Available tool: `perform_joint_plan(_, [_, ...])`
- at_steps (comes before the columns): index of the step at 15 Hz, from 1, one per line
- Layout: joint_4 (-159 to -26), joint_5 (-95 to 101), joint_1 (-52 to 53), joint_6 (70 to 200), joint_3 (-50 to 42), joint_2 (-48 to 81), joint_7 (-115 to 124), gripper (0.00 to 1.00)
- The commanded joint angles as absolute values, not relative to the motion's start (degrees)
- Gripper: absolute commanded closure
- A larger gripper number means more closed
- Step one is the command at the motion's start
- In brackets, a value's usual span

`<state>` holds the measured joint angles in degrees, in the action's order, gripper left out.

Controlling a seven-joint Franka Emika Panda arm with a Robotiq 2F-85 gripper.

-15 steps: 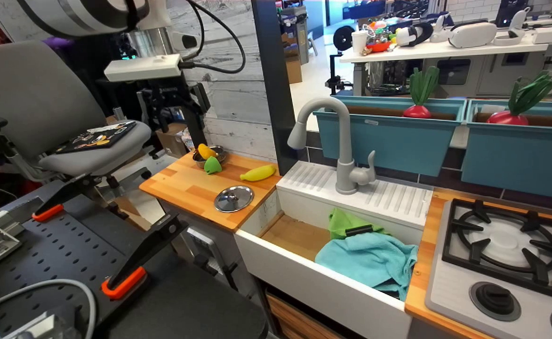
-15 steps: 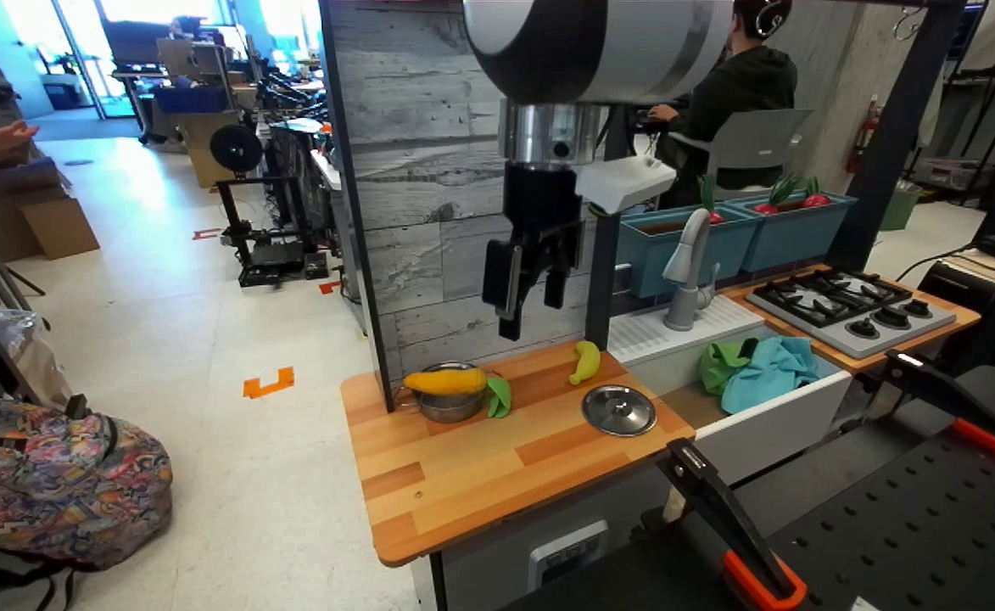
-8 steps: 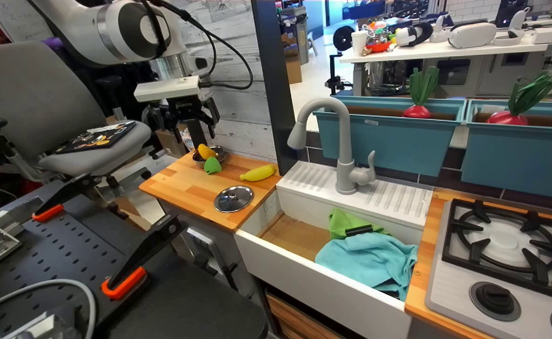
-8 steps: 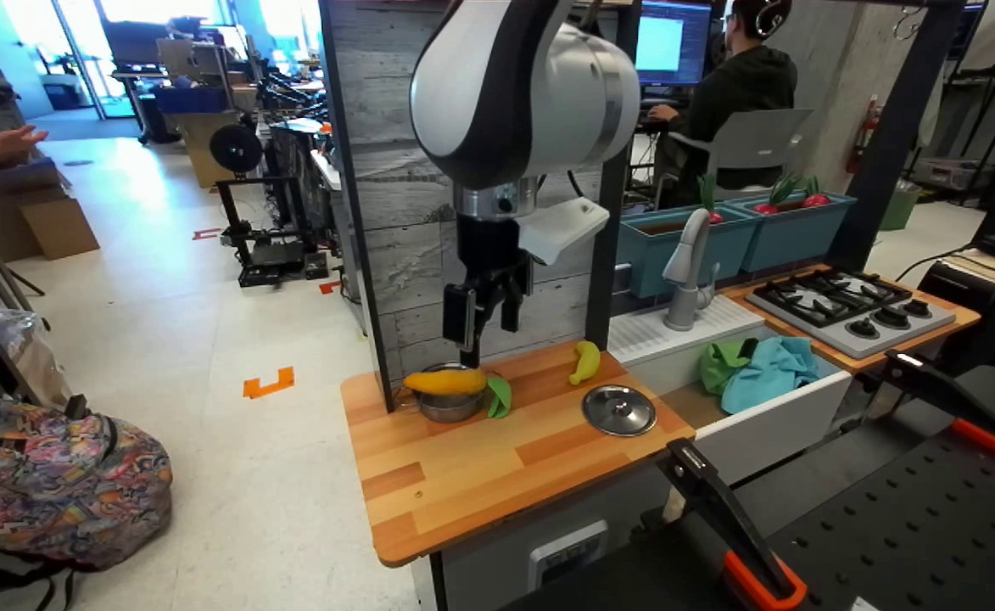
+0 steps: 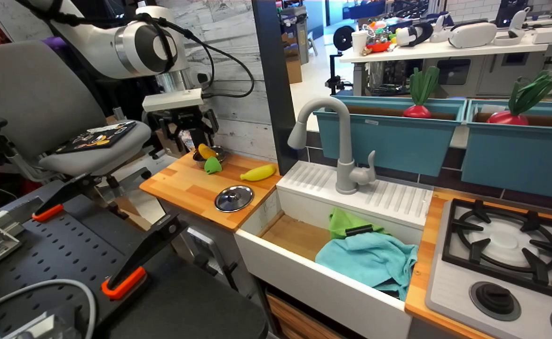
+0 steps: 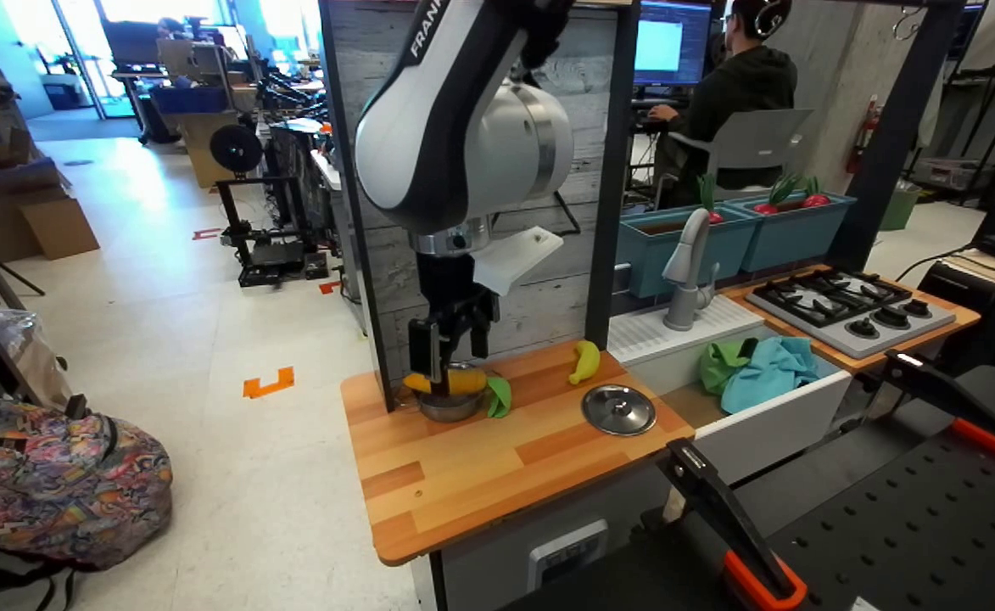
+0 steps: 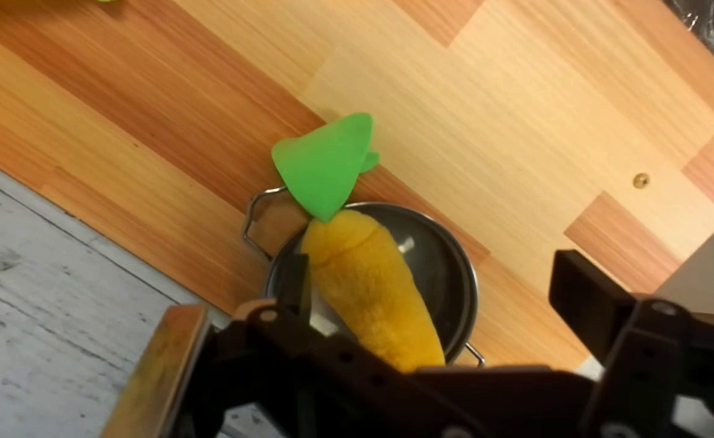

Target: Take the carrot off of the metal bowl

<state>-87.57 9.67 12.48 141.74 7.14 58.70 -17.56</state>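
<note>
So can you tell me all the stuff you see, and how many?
carrot: one, orange-yellow with green top, lying across the metal bowl
metal bowl: one, silvery, on the wooden counter
banana: one, yellow, on the wooden counter
lid: one, silvery, on the wooden counter
sink: one, white, beside the wooden counter
tap: one, grey, behind the sink
cloths: two, green and blue, in the sink
stove: one, silver and black, beside the sink
planters: two, teal, behind sink and stove
radish-like vegetables: three, red with green leaves, in planters
clamps: two, black and orange, on the dark table
More farther back: too cluttered to count
arm: one, white and black, above the wooden counter
gripper: one, black, open, by the carrot
</note>
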Motion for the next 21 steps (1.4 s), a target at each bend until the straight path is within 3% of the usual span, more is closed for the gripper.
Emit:
perform_joint_plan(1, [-80.06, 10.9, 13.32, 137.42, 6.88, 63.42, -17.29, 0.0])
perform_joint_plan(4, [-78.51, 10.96, 13.49, 136.79, 6.83, 64.64, -17.34, 0.0])
perform_joint_plan(5, [-78.35, 11.22, 13.74, 137.32, 6.53, 64.87, -17.05, 0.25])
perform_joint_plan(7, [-78.21, 11.35, 13.81, 137.69, 6.4, 65.04, -16.92, 0.34])
perform_joint_plan(15, [-78.55, 11.72, 14.29, 138.24, 5.89, 65.13, -16.59, 0.97])
perform_joint_plan(21, [-82.92, 13.09, 15.53, 139.82, 4.89, 62.07, -14.12, 0.98])
